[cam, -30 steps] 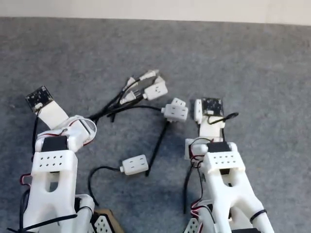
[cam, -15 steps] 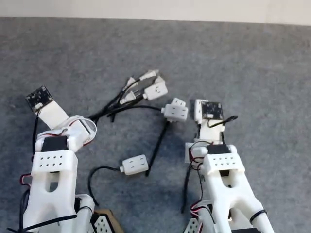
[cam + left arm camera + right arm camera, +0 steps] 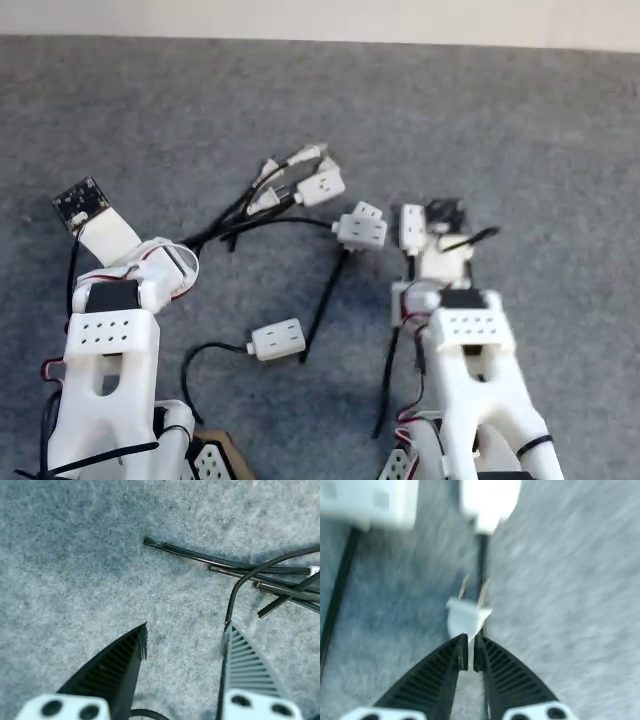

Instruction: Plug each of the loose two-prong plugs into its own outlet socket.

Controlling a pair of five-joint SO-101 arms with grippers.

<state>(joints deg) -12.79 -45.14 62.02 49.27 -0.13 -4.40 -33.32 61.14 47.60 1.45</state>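
Right wrist view has my right gripper (image 3: 468, 652) with its jaws drawn together to a sliver on the back end of a white two-prong plug (image 3: 465, 619). The prongs aim away from me at an outlet socket (image 3: 489, 502) dead ahead. I read that as lining up for the push, though blur stops me judging how true the aim is. A second socket (image 3: 367, 502) lies just beside the first, its black cord (image 3: 337, 595) trailing back.

My left gripper (image 3: 185, 635) hangs with jaws wide apart over the bare grey desk (image 3: 75, 555), holding nothing. The black cords (image 3: 220, 562) are just beyond its tips, so I take it as parked near the tangle for the next pick.

In the high view, the loose plugs (image 3: 265, 203) and a third socket (image 3: 322, 186) bunch above centre. A fourth socket (image 3: 278, 340) lies below centre, well apart.
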